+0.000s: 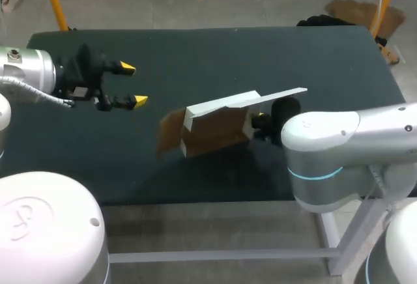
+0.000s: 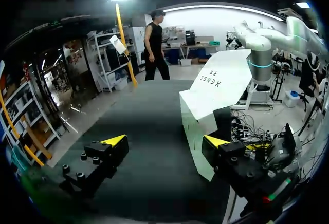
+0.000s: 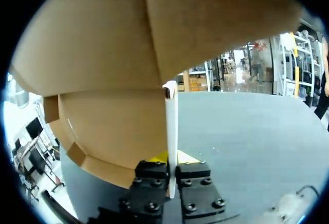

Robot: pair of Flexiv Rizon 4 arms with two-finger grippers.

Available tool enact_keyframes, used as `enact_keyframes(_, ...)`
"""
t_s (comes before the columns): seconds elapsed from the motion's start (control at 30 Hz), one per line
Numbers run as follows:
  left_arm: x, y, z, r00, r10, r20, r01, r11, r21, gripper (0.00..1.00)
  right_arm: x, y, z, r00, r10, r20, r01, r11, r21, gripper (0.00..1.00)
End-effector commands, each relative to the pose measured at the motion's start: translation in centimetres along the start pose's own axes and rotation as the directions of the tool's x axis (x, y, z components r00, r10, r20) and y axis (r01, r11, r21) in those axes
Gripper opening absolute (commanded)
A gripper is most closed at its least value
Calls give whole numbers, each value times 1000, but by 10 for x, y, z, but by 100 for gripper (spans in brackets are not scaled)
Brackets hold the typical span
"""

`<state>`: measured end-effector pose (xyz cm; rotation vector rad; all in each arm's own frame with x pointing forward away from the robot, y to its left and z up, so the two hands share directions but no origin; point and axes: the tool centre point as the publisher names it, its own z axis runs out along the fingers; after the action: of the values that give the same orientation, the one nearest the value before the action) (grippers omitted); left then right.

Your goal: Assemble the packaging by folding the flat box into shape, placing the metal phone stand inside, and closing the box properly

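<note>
The flat box (image 1: 215, 122), white outside and brown cardboard inside, hangs tilted above the middle of the dark table, partly unfolded. My right gripper (image 1: 259, 120) is shut on its right edge. In the right wrist view the white panel edge (image 3: 171, 131) stands pinched between the black fingers of my right gripper (image 3: 172, 165), and brown flaps (image 3: 118, 70) fill the view ahead. My left gripper (image 1: 133, 85) stands open at the table's left, apart from the box. In the left wrist view the box (image 2: 213, 88) is ahead of and beside my left gripper (image 2: 164, 142). No phone stand shows.
The dark green table (image 1: 195, 49) spreads bare around the box. Its front edge (image 1: 215, 200) lies just below the held box. My right arm's big elbow (image 1: 339, 147) hangs over the table's right front corner.
</note>
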<state>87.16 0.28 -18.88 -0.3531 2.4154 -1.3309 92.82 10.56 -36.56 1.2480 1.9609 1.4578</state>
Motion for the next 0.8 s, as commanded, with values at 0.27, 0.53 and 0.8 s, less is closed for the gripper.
enact_keyframes(0.27,-4,-4,-14,999,32,-20,-32,999,-37,100,-1,8,0,967,28,-252,-2,995,102,0)
enact_keyframes(0.53,-11,1,-25,996,28,-82,-35,996,-82,100,-2,8,0,946,104,-308,-36,975,220,0)
enact_keyframes(0.8,-11,1,-25,996,28,-82,-35,996,-82,100,-1,8,-2,959,92,-269,-30,974,225,0)
